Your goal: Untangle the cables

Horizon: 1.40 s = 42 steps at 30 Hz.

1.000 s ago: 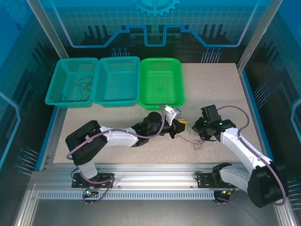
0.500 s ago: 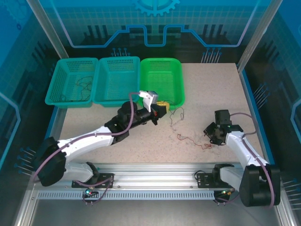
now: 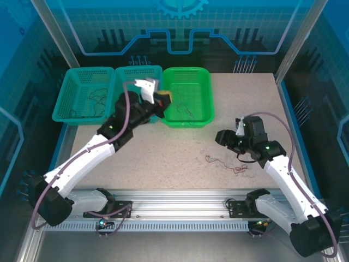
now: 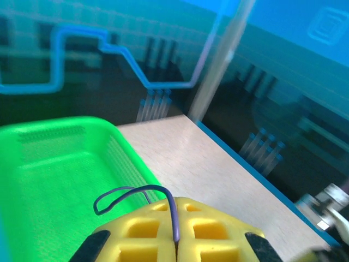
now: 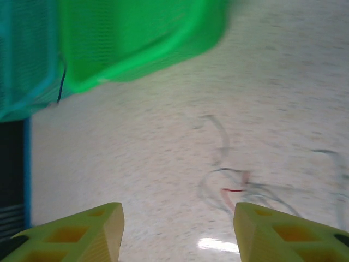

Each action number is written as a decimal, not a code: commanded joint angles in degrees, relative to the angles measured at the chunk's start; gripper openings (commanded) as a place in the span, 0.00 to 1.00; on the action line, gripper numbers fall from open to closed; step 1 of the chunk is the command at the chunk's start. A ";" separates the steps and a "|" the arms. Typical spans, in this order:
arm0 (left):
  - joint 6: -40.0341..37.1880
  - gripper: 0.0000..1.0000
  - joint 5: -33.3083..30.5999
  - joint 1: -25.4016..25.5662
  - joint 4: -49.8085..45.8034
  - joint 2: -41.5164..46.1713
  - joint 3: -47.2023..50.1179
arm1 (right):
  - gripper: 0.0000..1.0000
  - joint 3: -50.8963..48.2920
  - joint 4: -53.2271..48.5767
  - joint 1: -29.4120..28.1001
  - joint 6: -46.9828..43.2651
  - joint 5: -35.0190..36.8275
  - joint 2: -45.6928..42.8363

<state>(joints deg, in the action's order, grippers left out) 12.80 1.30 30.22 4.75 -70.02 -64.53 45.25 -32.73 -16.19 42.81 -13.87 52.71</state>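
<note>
Partway: left pincer (image 4: 177, 240) clamped on a dark cable (image 4: 131, 191) over the green basket (image 3: 185, 70), right pincer (image 5: 177, 224) apart near tangled cables (image 3: 223, 162) on the surface (image 3: 251, 98), not yet separated.

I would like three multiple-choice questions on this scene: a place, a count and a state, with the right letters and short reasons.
1. The red cable lies: A. in a basket B. on the table C. on an arm
2. Baskets at the far edge: A. three B. two C. four
3. The left gripper is: A. open, empty B. open around a cable C. shut on a dark cable
1 B, it rests on bare tabletop; 2 A, two teal and one green; 3 C, its yellow fingers meet with the wire between.
</note>
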 commanded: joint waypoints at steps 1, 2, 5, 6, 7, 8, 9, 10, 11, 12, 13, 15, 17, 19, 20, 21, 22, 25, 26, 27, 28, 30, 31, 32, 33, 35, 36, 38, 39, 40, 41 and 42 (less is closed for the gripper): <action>-3.68 0.00 -1.90 -7.41 -8.79 -1.05 -6.88 | 0.57 4.37 0.44 -3.77 -2.60 -4.91 -1.18; -3.80 0.00 -1.86 -10.01 -10.04 -1.95 -8.54 | 0.58 4.79 -0.34 -5.16 -1.64 -2.17 -1.57; -3.64 0.00 -1.83 -18.78 -13.16 -5.73 -13.69 | 0.73 7.03 -1.46 -9.17 0.56 5.33 -3.22; -3.16 0.00 -1.58 -21.81 -14.16 -7.23 -15.42 | 0.80 7.04 -1.11 -9.99 1.10 6.40 -3.69; -2.66 0.00 -1.58 -24.79 -14.42 -8.67 -16.72 | 0.85 7.12 -0.65 -10.33 1.45 6.28 -4.07; -1.99 0.00 -1.58 -27.25 -14.44 -9.87 -17.53 | 0.89 7.34 -0.50 -10.44 1.65 5.91 -4.27; -1.26 0.00 -1.30 -29.92 -14.60 -11.27 -18.59 | 0.91 7.83 -0.72 -10.49 1.74 5.64 -4.44; -0.45 0.00 -1.41 -32.70 -15.55 -12.93 -19.86 | 0.91 8.47 -1.29 -10.48 1.68 5.52 -4.54; 0.19 0.00 -1.54 -34.90 -16.34 -14.35 -21.01 | 0.92 9.07 -1.89 -10.55 1.30 5.52 -4.62; 0.98 0.00 -1.52 -37.54 -17.15 -16.04 -22.15 | 0.92 9.77 -2.88 -10.50 0.76 5.58 -4.71; 2.18 0.00 -1.20 -39.96 -18.34 -17.68 -23.39 | 0.92 10.38 -3.74 -10.53 0.24 5.79 -4.88; 3.15 0.00 -0.43 -43.65 -19.53 -20.36 -24.96 | 0.92 11.12 -5.02 -10.53 -0.82 5.91 -5.28; 3.93 0.00 -0.10 -46.86 -19.82 -22.26 -25.59 | 0.92 11.17 -5.27 -10.52 -1.75 5.19 -5.68; 4.78 0.00 0.25 -49.84 -19.35 -23.80 -25.56 | 0.92 11.17 -5.48 -10.53 -2.02 4.48 -5.95; 5.38 0.00 0.56 -51.13 -19.49 -24.62 -25.72 | 0.92 11.26 -5.73 -10.51 -2.03 4.39 -5.97; 5.74 0.00 1.09 -52.30 -19.55 -25.51 -25.92 | 0.92 11.32 -6.05 -10.53 -2.03 4.50 -6.04; 5.85 0.00 1.53 -53.19 -19.73 -26.52 -26.09 | 0.92 11.30 -6.38 -10.53 -1.94 4.82 -6.08; 5.85 0.05 2.04 -54.42 -21.46 -28.96 -27.04 | 0.92 11.04 -7.25 -10.51 -1.42 6.07 -6.21; 6.00 0.13 2.12 -54.65 -21.75 -29.35 -27.03 | 0.92 11.06 -7.65 -10.53 -1.17 6.85 -6.21; 6.29 0.20 2.38 -54.84 -21.89 -29.30 -26.91 | 0.92 11.17 -8.30 -10.52 -0.70 8.05 -6.29; 6.57 0.27 2.55 -54.99 -21.60 -28.87 -26.43 | 0.92 11.16 -9.04 -10.53 -0.29 9.47 -6.30; 7.43 0.36 3.05 -54.93 -19.90 -27.01 -24.68 | 0.91 11.13 -10.28 -10.45 0.16 11.89 -6.47; 8.16 0.39 3.84 -54.98 -19.02 -25.82 -23.80 | 0.91 11.04 -10.79 -10.36 0.34 13.02 -6.48; 9.06 0.41 4.58 -54.93 -18.44 -24.65 -23.10 | 0.91 10.84 -11.14 -10.19 0.43 13.62 -6.40; 10.19 0.43 5.85 -54.89 -17.84 -23.09 -22.11 | 0.91 10.56 -11.46 -9.90 0.65 14.18 -6.26; 13.16 0.44 8.20 -54.56 -16.10 -19.60 -19.15 | 0.91 10.00 -12.11 -9.32 1.28 15.18 -5.81; 14.69 0.43 9.66 -54.08 -14.25 -17.10 -16.89 | 0.91 9.67 -12.50 -8.90 1.88 15.89 -5.53; 16.60 0.43 11.44 -52.13 -12.08 -12.47 -12.68 | 0.91 8.99 -14.18 -8.05 3.66 18.36 -5.08; 16.99 0.43 12.21 -50.58 -11.22 -9.87 -10.62 | 0.91 8.51 -15.36 -7.49 5.20 20.42 -4.91; 17.33 0.43 12.72 -48.48 -10.68 -7.34 -8.75 | 0.91 7.87 -16.75 -6.67 6.97 22.44 -4.96; 17.37 0.43 13.15 -46.57 -10.24 -5.19 -7.08 | 0.91 7.15 -17.65 -5.89 8.25 23.92 -5.11; 16.95 0.43 13.62 -44.11 -9.83 -2.80 -5.17 | 0.91 6.09 -18.26 -4.78 9.42 24.85 -5.36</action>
<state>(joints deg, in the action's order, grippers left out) 27.38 10.11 -18.57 -9.32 -78.19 -72.88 53.52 -45.80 -23.03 47.48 4.82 47.59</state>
